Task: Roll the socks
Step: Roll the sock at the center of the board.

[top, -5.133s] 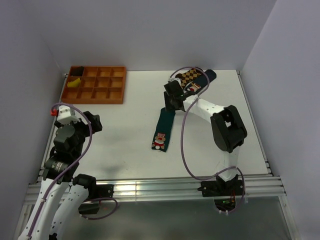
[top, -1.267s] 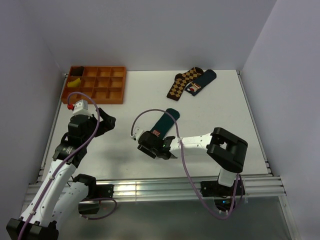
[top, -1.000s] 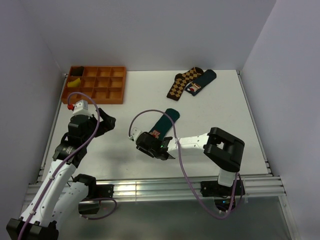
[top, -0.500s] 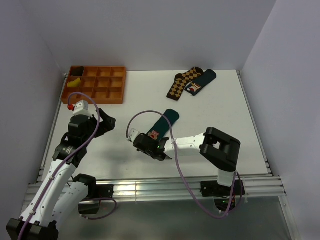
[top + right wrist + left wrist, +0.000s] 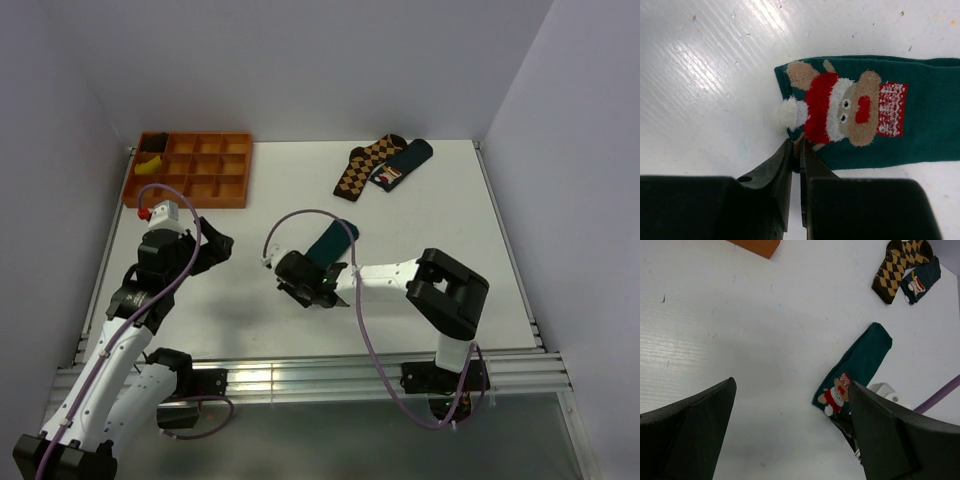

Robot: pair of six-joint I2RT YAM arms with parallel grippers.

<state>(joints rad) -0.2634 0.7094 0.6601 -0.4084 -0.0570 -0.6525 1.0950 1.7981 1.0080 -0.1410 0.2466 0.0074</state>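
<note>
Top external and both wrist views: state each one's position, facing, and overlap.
Top external: above, behind the left arm and right arm, both shown, facing down at the table.
Left wrist: raised, facing down at the teal sock; open left gripper shows.
Right wrist: close over that sock; right gripper pinches its edge.
Shared: the sock.

Layout relative to the near sock (image 5: 332,242), which lies in the middle of the table (image 5: 240,320), slanting from near-left to far-right: the right gripper (image 5: 799,144) meets its near-left end, touching the edge, and the left gripper (image 5: 215,246) hangs to its left, well apart. Behind it and to the right, near the table's far edge, the far sock (image 5: 402,162) lies against the right side of a third sock (image 5: 362,168), the two touching. The tray (image 5: 185,202) stands behind it and well to the left, with two small items (image 5: 150,165) in the tray's far-left compartments.
</note>
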